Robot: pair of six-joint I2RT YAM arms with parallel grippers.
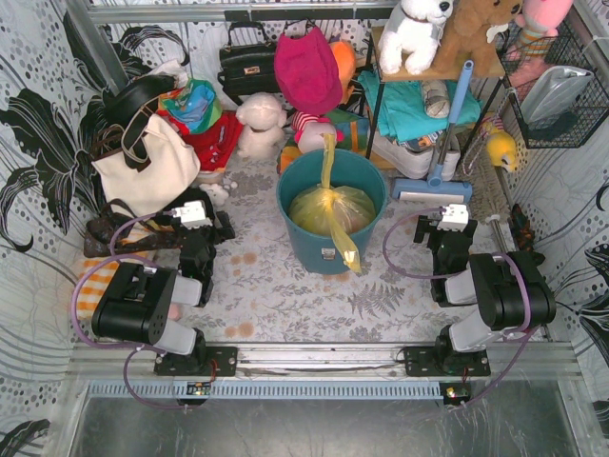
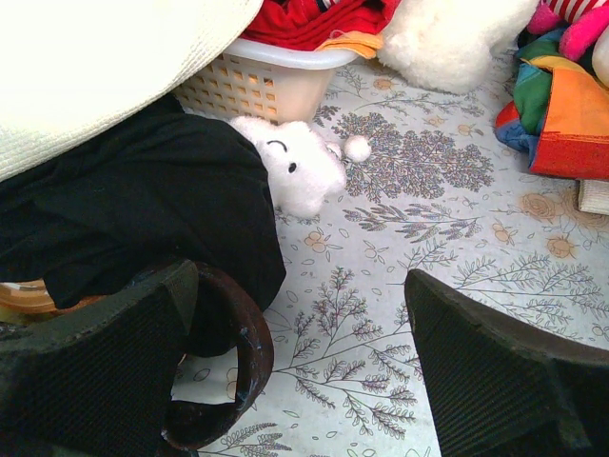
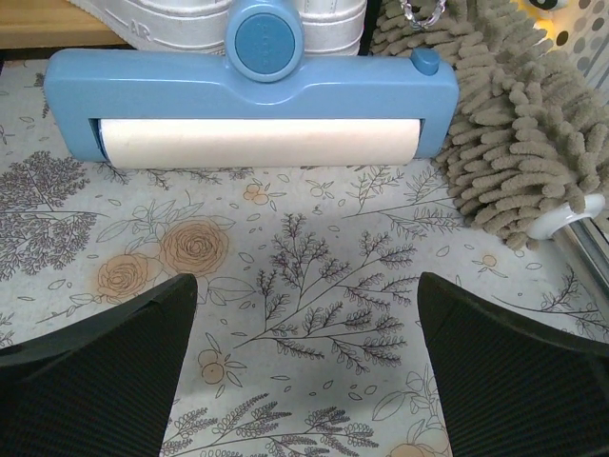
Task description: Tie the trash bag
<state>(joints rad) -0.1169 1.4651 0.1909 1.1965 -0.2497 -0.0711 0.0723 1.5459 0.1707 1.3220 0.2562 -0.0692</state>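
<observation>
crouching low at the near edge of the table (image 1: 285, 295), both arms are folded, elbows raised over their bases and wrists pointing toward the far clutter. the left gripper (image 2: 300, 305) stands wide open over the floral tabletop and holds nothing, with a black bag (image 2: 143, 209) and a small white plush toy (image 2: 297, 169) ahead of it. the right gripper (image 3: 306, 305) is equally spread and empty, facing a blue roller head (image 3: 252, 81) and a shaggy duster (image 3: 514, 143). the trash bag (image 1: 331, 211) sits inside the teal bin (image 1: 297, 243) between the arms, well apart from both. one twisted strip rises past the far rim and another drapes over the near rim. the bin wall hides its lower part, and its contents are hard to make out.
</observation>
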